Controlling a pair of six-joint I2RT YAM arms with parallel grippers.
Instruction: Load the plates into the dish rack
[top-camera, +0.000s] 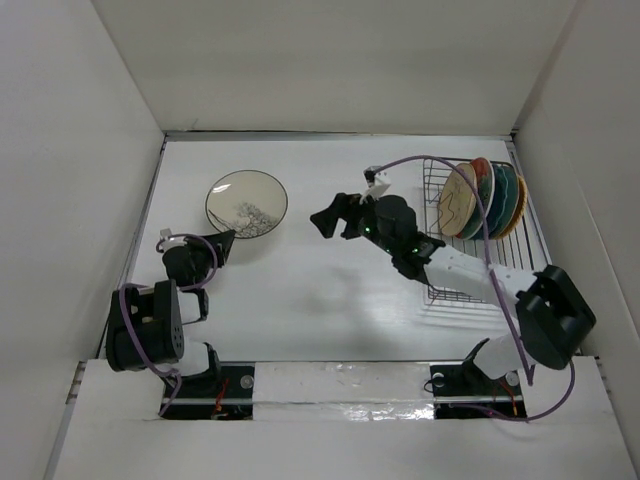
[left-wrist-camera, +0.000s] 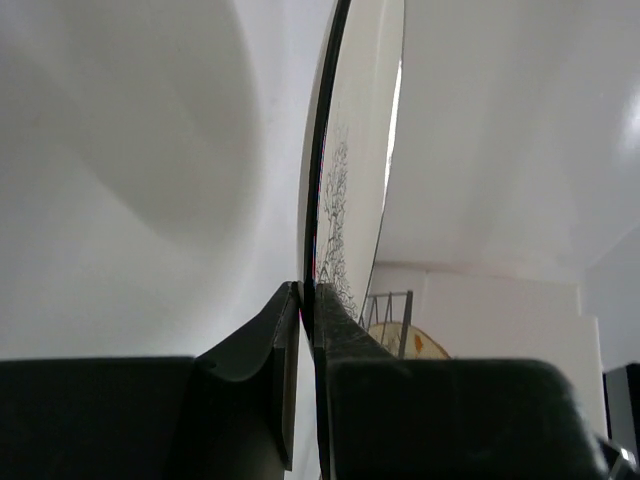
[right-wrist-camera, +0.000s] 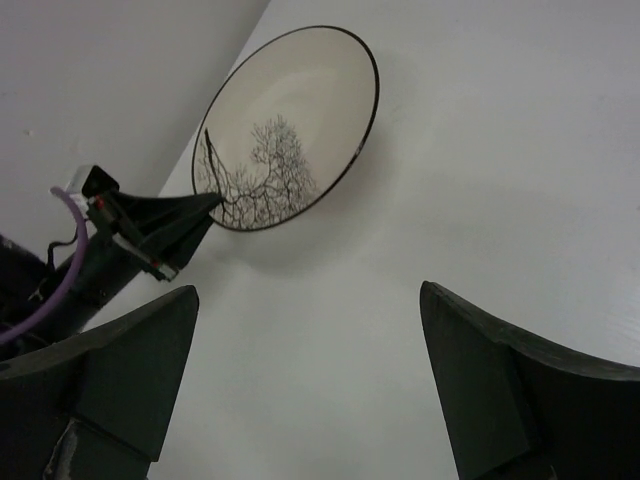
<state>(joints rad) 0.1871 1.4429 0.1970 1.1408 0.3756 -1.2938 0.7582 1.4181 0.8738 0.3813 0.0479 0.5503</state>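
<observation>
Left tool (top-camera: 224, 240) is pinching the near-left rim of the dark-rimmed cream plate (top-camera: 247, 203). The left wrist view shows both fingers pressed onto the thin edge (left-wrist-camera: 308, 295), with only a shallow bite. Right tool (top-camera: 322, 218) is spread wide and holds nothing. It hovers mid-bench with its gap facing the plate (right-wrist-camera: 290, 130).

The plate is held above the left-centre of the bench (top-camera: 300, 300), well apart from the dish rack (top-camera: 440, 285) on the right. Several plates (top-camera: 482, 198) stand on edge at the rack's far end.

Risks, as I judge them:
- The grip is on the rim only, and a glazed edge could slip or pivot between the fingers while the plate's weight hangs from it, dropping the plate.
- The rack looks far for the left arm, so a pass to the right tool is likely. A badly timed release there could drop the plate.
- Coming in too close to the stood plates could knock them over.

Orientation:
- The plate faces up.
- A shadow under the rim on the left tool's side fits with the plate being raised.
- The plate is round, so it has no long axis.
- The base of the tree motif is at the gripped side.
- The rack's long axis runs near-to-far along the right edge of the bench.
</observation>
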